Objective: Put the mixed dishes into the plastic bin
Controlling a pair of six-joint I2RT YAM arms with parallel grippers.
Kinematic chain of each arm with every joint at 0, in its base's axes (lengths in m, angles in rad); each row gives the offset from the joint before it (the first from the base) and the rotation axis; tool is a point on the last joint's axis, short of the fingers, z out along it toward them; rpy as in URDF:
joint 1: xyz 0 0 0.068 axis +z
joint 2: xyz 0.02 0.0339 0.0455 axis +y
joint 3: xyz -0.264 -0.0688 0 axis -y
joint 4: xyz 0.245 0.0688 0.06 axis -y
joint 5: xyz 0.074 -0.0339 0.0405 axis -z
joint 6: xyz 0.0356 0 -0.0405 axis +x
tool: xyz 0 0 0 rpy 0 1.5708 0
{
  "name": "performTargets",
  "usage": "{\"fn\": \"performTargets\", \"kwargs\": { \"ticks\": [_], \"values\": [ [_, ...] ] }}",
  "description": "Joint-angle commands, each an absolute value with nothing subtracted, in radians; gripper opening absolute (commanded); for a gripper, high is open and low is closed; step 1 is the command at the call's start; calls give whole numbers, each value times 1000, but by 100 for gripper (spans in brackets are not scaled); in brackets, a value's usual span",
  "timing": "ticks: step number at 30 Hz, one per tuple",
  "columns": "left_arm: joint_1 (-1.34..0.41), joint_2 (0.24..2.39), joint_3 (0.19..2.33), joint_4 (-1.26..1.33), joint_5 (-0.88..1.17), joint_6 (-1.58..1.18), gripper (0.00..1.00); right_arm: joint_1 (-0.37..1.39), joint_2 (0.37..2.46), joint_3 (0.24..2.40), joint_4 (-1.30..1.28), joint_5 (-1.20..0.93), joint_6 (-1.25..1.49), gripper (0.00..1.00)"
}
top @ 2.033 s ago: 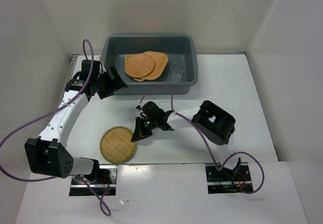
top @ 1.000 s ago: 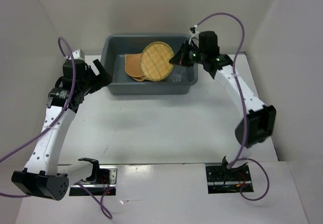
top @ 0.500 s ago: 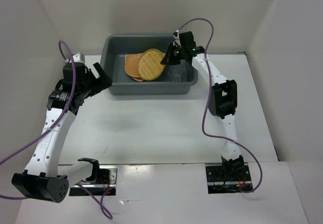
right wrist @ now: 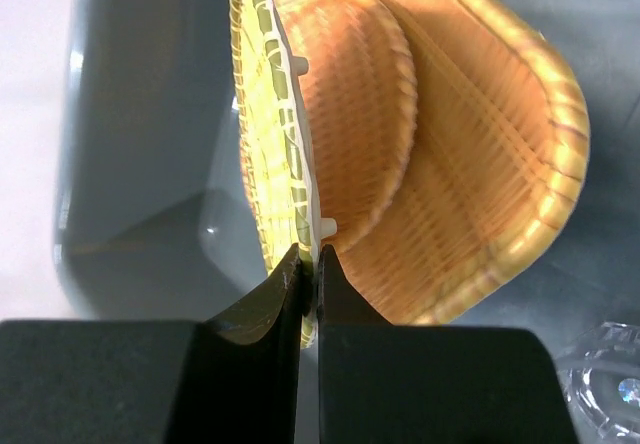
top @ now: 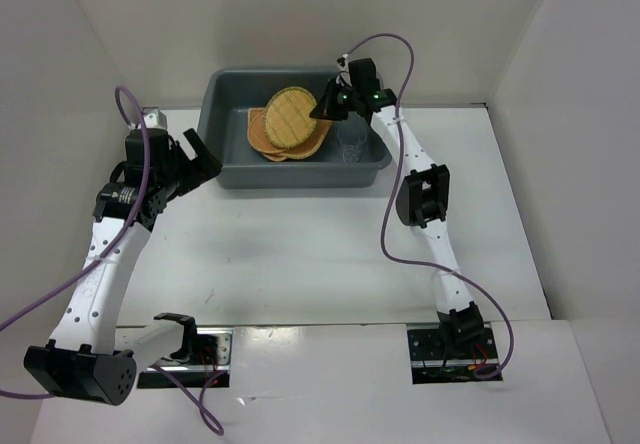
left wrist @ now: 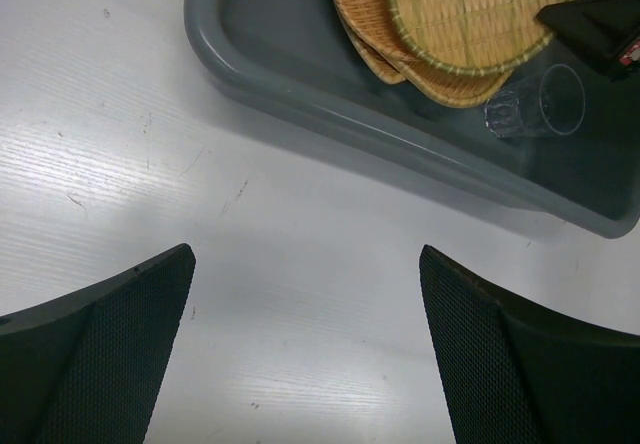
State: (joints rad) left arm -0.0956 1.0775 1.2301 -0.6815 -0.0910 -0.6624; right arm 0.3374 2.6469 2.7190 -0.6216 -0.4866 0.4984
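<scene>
While the right hand (top: pixel 328 104) is pinching the rim of a round wicker tray (top: pixel 291 116) between nearly closed fingers (right wrist: pixel 250 314), it is holding that tray tilted over the grey bin (top: pixel 222 99), which is standing at the far side of the white surface (top: pixel 300 244). In the right wrist view the tray is showing edge-on, its woven rim running up from the fingertips. Beneath it, a pile of other wicker trays (right wrist: pixel 480 164) is lying flat on the bin's floor, with 1 smaller round one on top of a larger rounded-square one; whether the held tray is touching the pile I cannot tell. A clear glass cup (top: pixel 350 144) is sitting in the bin's near right corner, just beside the pile. The left hand (top: pixel 203 159) is hovering over the surface just left of the bin, its 2 fingers spread wide and gripping nothing.
</scene>
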Motion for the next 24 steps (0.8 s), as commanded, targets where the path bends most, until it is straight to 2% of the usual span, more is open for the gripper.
{"fn": "performTargets", "kwargs": {
  "ticks": [1, 6, 10, 12, 14, 15, 17, 18, 24],
  "values": [
    [-91, 1060, 1230, -673, -90, -678, 100, 333, 2680, 2786, -618, -525, 523, 0],
    [-91, 1060, 1221, -673, -91, -678, 100, 333, 2698, 2786, -650, -500, 502, 15],
    [-91, 1069, 1221, -664, -91, -678, 100, 333, 2709, 2786, -660, -491, 492, 20],
    [-91, 1069, 1212, -664, -91, -678, 100, 333, 2709, 2798, -660, -491, 483, 32],
    [-91, 1069, 1212, -664, -91, -678, 100, 333, 2709, 2810, -672, -482, 483, 38],
    [-91, 1069, 1212, -664, -91, -678, 100, 333, 2695, 2810, -684, -465, 483, 51],
    [-91, 1060, 1203, -664, -91, -678, 100, 333, 2669, 2823, -695, -436, 463, 58],
    [-91, 1060, 1203, -664, -100, -678, 100, 333, 2660, 2823, -695, -427, 463, 66],
    [-91, 1051, 1203, -655, -100, -669, 100, 314, 2579, 2862, -822, -226, 387, 74]
  ]
}}
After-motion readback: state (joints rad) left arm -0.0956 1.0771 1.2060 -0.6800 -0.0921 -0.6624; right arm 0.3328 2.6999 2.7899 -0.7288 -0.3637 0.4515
